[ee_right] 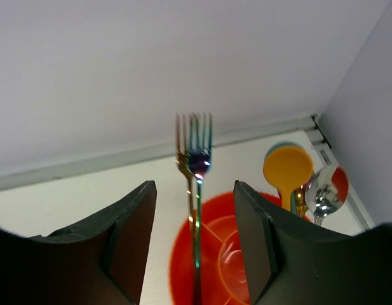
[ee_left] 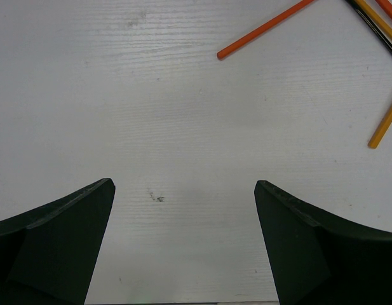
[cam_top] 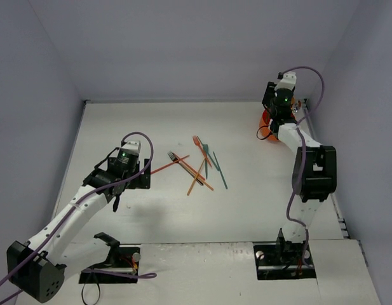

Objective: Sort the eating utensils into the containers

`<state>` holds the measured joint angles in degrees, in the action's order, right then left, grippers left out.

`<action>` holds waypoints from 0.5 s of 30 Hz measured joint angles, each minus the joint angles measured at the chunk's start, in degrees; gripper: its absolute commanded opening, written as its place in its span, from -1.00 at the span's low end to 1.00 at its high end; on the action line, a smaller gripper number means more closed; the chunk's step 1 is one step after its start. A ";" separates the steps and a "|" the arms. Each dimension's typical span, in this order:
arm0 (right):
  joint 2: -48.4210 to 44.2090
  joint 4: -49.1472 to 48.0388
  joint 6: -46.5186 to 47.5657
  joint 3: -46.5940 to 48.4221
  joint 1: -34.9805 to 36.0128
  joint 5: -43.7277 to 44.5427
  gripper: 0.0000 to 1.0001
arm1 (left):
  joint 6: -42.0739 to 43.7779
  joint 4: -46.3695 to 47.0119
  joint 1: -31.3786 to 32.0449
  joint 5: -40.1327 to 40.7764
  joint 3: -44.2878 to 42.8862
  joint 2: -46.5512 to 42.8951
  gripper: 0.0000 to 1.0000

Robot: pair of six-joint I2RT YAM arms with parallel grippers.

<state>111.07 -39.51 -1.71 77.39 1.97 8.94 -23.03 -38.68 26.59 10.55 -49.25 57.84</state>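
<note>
Right end effector (ee_right: pixel 192 190) flanks upright fork (ee_right: pixel 196 155) over orange holder (ee_right: pixel 180 267).

White table (cam_top: pixel 119 127), loose utensils (cam_top: pixel 197 173) scattered mid-table; orange holder (ee_right: pixel 216 223) at far right corner

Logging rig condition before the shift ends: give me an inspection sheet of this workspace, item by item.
Surface: white table, one small dark scuff.
Job's things: orange, teal and dark forks and sticks piled mid-table; round orange plastic divided holder with iridescent metal fork, orange spoon and shiny silver spoon upright in it.
Clutter: nothing seen.
Grippers: left gripper open, empty, over bare table; right gripper open around the fork, not touching.
Cables: left arm's purple cable, right arm's purple cable, both looped.
Surroundings: pale grey walls.
</note>
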 measured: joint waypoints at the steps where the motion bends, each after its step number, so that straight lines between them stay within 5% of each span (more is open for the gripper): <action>1: -1.83 1.29 0.05 0.20 0.21 -0.75 0.02 | 0.00 0.00 0.00 0.00 0.00 -0.10 0.81; 7: -10.80 17.55 0.23 5.90 3.87 -8.20 0.06 | 0.00 0.00 0.00 0.00 0.00 -1.62 0.81; 15: -16.91 34.08 -0.14 3.27 18.82 -14.87 0.02 | 0.00 0.07 -0.04 -0.02 0.00 -3.12 0.81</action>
<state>94.17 -5.43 -1.85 80.67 20.79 -5.93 -23.03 -38.61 26.55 10.52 -49.25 54.72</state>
